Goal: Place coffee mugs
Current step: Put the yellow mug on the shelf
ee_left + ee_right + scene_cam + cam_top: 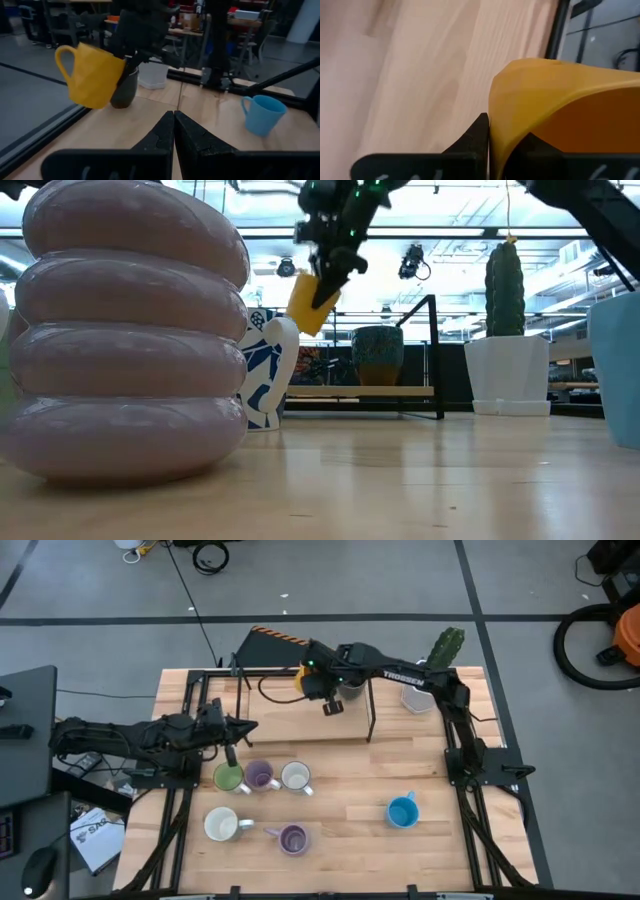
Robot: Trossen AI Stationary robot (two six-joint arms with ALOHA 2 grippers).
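Gripping the rim of the orange mug (560, 110), the right tool (318, 683) hangs in the air above the raised wooden shelf (290, 725) at the back of the counter (350, 830); its fingers pinch the mug wall, one inside and one outside, and the mug tilts, its handle pointing away from the dark brown mug (124, 89). That dark brown mug stands on the shelf just beside and below the orange one. The left tool (234, 754) has its fingers pressed together on nothing and sits just in front of the shelf, right above the green mug (228, 778). Beside the green mug, in a row away from the left arm, stand a purple mug (260, 777) and a white mug (295, 776). Farther from the shelf stand another white mug (221, 825) and a second purple mug (293, 839). The blue mug (402, 811) stands alone, well apart from the shelf, toward the right arm's base. A white faceted pot with a cactus (430, 675) stands at the shelf's end nearest the right arm.
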